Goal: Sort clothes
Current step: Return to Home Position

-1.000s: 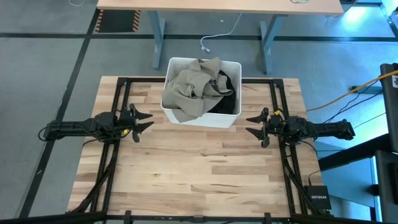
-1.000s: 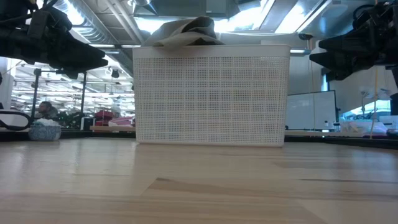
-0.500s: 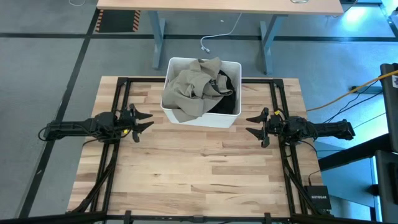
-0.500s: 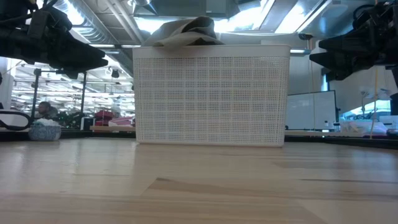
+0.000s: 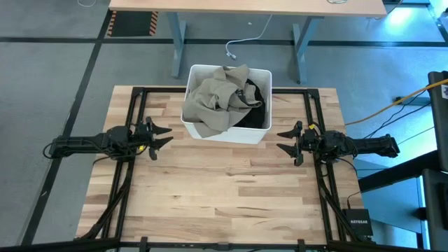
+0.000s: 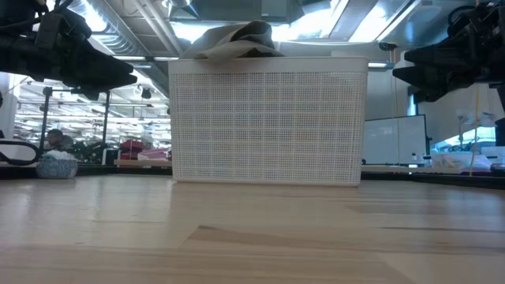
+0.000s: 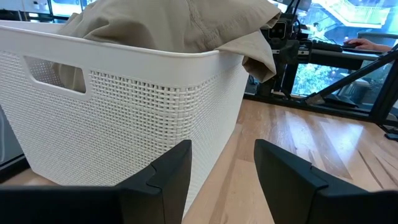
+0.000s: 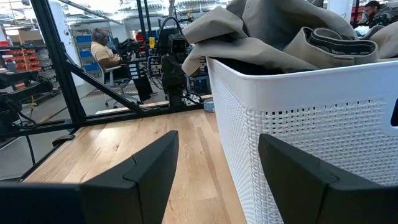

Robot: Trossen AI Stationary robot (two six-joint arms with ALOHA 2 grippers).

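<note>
A white plastic bin [image 5: 226, 133] stands at the table's far middle. A khaki-olive garment [image 5: 217, 98] is heaped in it, draped over the rim; a black garment [image 5: 253, 112] shows beneath on the right side. The khaki cloth also shows in the low view [image 6: 235, 39], the left wrist view [image 7: 186, 25] and the right wrist view [image 8: 280, 31]. The pink and dark olive-grey garments are hidden. My left gripper [image 5: 162, 136] is open, left of the bin, above the table. My right gripper [image 5: 285, 140] is open, right of the bin.
The bin's perforated wall [image 6: 268, 118] stands between both grippers. Bare wooden table [image 5: 224, 196] lies in front of the bin toward the near edge. Black frame rails [image 5: 133, 112] run along the table's left and right sides. A desk [image 5: 245, 7] stands beyond the far edge.
</note>
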